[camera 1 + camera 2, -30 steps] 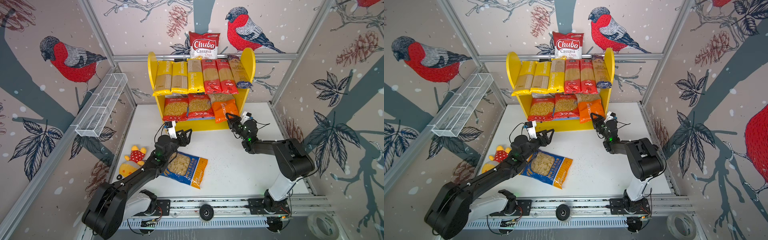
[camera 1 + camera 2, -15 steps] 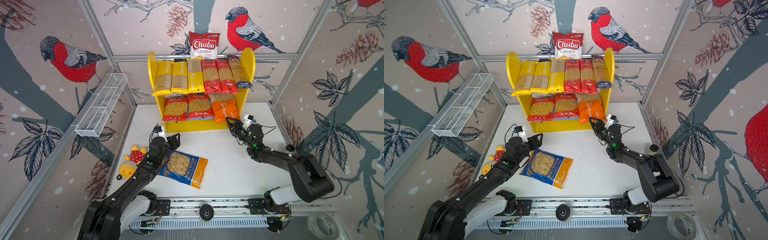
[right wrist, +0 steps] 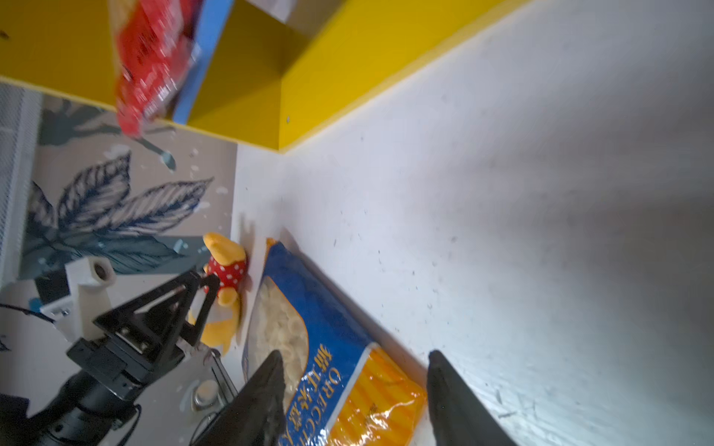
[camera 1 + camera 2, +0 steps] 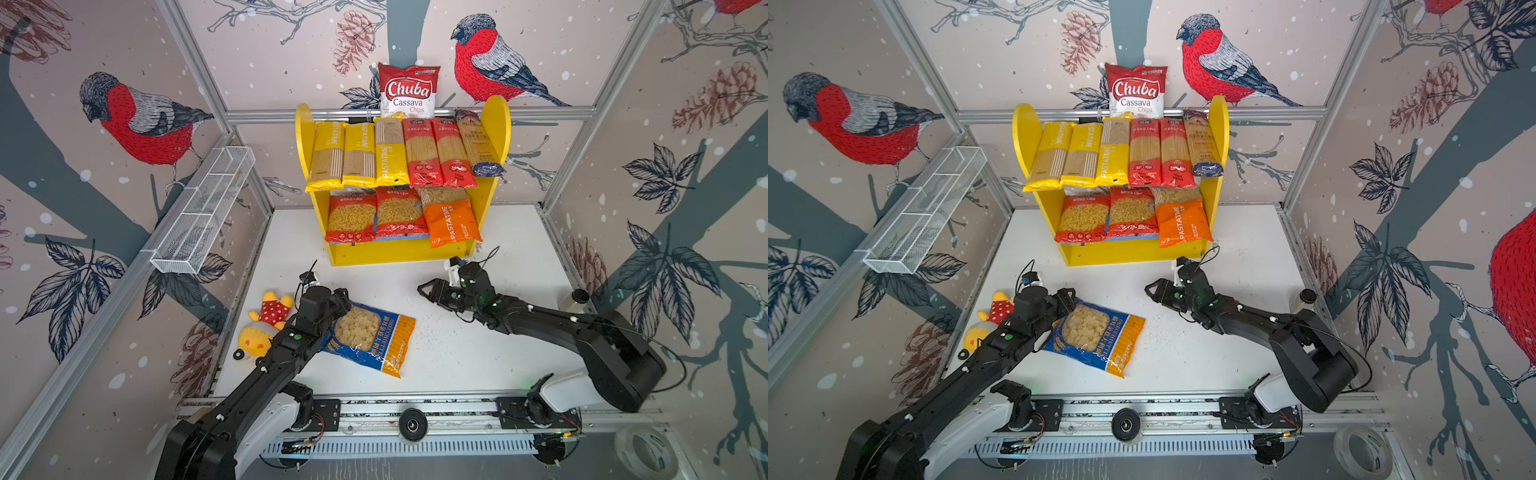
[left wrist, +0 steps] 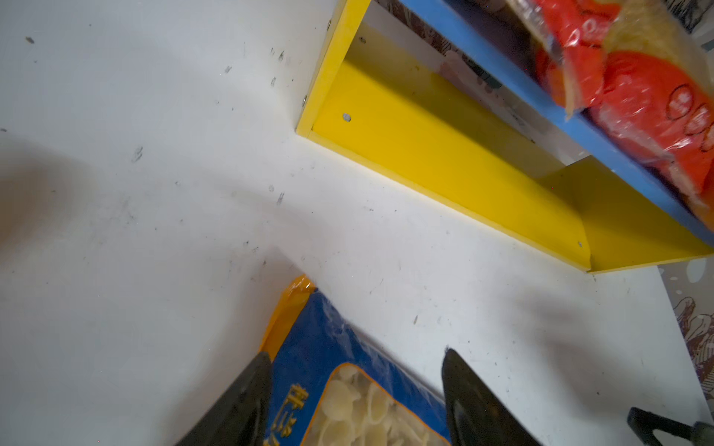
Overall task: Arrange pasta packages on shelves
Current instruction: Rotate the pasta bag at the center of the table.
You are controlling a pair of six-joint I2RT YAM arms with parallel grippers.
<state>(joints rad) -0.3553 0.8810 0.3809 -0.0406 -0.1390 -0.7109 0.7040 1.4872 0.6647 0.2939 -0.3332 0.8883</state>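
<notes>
While the yellow rack (image 4: 399,253) stands at the back of the white table (image 4: 478,353), stocked with pasta packs on both boards, a blue-and-orange pasta bag (image 4: 368,334) lies flat in front of it. Left gripper (image 5: 353,401), fingers apart, straddles the bag's end. Right gripper (image 4: 424,288), fingers apart and empty, hovers beside the bag, nearer the rack.

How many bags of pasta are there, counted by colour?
Yellow long packs: 3
Red long packs: 2
Dark-blue long pack: 1
Red short bags: 2
Orange bag: 1
Blue bag, on the table: 1
Total: 10
</notes>
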